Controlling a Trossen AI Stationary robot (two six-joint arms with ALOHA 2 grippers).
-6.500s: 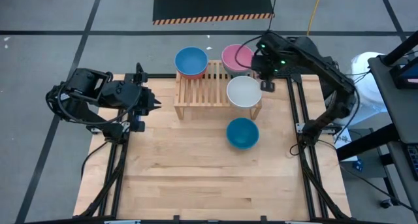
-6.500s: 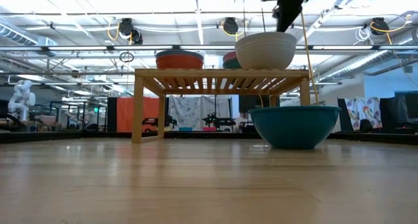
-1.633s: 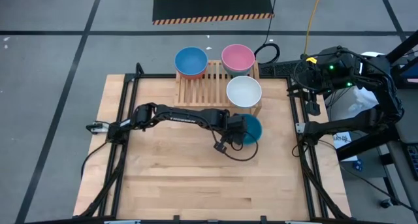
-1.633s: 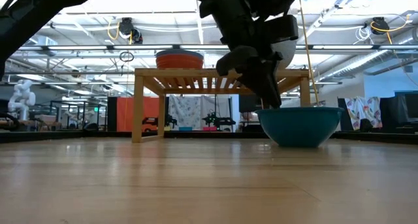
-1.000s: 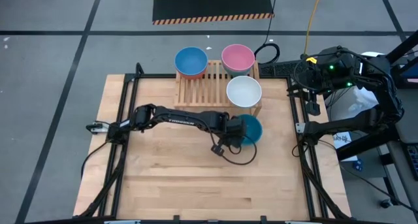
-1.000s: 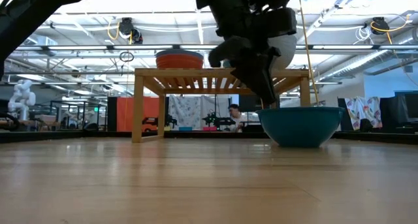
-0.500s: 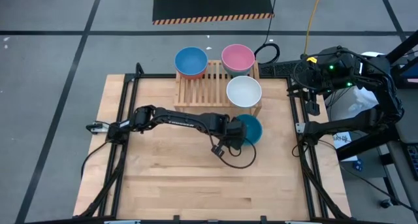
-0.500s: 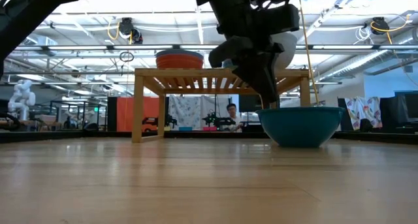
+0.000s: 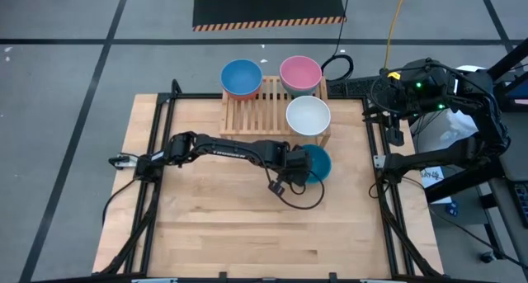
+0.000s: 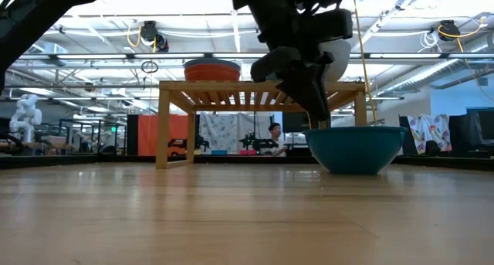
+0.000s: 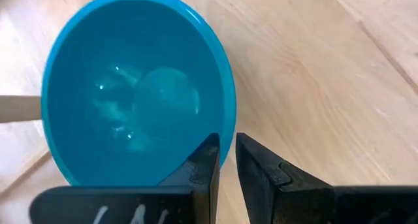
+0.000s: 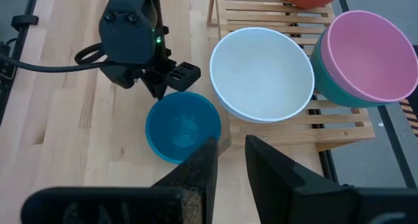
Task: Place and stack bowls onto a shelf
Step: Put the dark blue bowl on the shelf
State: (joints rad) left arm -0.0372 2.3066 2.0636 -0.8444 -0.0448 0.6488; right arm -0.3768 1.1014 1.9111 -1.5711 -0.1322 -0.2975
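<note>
Two dark fingers point(image 11: 210, 178) of the left gripper point(image 9: 294, 169) straddle the near rim of the teal bowl point(image 9: 311, 163) — one inside the wall, one outside — with a narrow gap between them, and whether they actually pinch the rim cannot be told. The bowl stands on the wooden tabletop point(image 9: 214, 225) just in front of the shelf point(image 9: 257, 111), close to its right front leg. In the low view the gripper point(image 10: 316, 114) comes down onto the bowl's point(image 10: 355, 147) left edge. On the slatted shelf sits the white bowl point(image 9: 308, 115) at the right front; behind it a pink bowl point(image 9: 299, 71) rests nested in a teal-green one (the right wrist view shows the stack point(image 12: 366, 57) best), and at the left rear a light blue bowl point(image 9: 242, 77) sits in a red one, whose side shows in the low view point(image 10: 211, 69). Over the table's right edge, well apart from everything, the right gripper point(image 12: 226, 160) waits raised, its fingers slightly parted and holding nothing.
</note>
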